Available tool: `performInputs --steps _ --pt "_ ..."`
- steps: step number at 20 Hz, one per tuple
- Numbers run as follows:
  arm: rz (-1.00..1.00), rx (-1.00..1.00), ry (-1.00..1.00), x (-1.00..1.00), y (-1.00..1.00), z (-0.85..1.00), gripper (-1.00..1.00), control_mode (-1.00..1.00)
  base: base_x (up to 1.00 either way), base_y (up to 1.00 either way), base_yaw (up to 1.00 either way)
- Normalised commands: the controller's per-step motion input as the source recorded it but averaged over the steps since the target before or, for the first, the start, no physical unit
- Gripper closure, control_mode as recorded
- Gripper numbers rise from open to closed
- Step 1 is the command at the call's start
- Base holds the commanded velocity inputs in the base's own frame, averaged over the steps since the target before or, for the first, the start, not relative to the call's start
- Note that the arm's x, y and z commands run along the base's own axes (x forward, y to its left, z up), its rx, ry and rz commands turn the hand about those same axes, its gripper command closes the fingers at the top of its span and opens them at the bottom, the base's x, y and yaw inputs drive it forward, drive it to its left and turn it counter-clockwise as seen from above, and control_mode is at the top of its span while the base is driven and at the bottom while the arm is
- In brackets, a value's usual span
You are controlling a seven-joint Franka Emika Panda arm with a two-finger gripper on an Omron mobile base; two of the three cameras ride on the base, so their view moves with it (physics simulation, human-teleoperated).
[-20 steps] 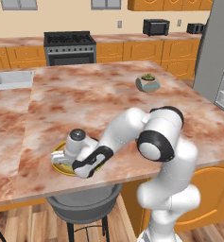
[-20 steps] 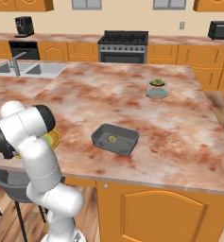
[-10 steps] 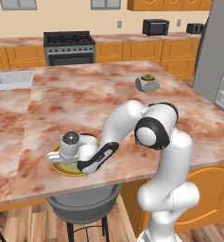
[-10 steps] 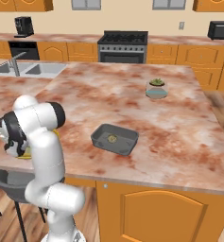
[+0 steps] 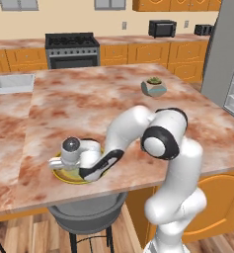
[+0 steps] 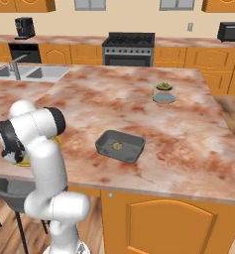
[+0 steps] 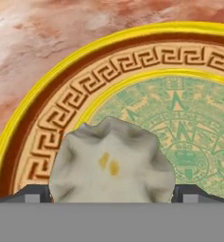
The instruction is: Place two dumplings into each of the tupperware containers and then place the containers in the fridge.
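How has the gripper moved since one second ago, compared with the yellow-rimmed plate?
Yes. In the left base view the gripper has gone down and left onto the yellow-rimmed plate; its fingers now flank a dumpling.

Bright, even rendered light; soft shadows, no glare.

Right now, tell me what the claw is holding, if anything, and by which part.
A dumpling sits between the claw fingertips, one at each of its sides, over the yellow-rimmed plate. Whether they actually clamp it cannot be told.
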Motion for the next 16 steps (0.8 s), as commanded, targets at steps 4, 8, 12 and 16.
performInputs --steps 4,8,12,16 --pt "0.00 0.03 0.01 -0.13 -0.62 0.69 1.00 -1.00 0.00 0.00 0.00" --pt "0.00 0.07 0.00 0.00 -0.53 0.94 1.00 -1.00 0.00 0.00 0.00" --pt "-0.02 0.06 0.00 -0.02 -0.53 0.95 1.00 -1.00 0.00 0.00 0.00" --pt "-0.07 0.07 0.00 0.02 -0.69 0.87 1.00 -1.00 0.00 0.00 0.00"
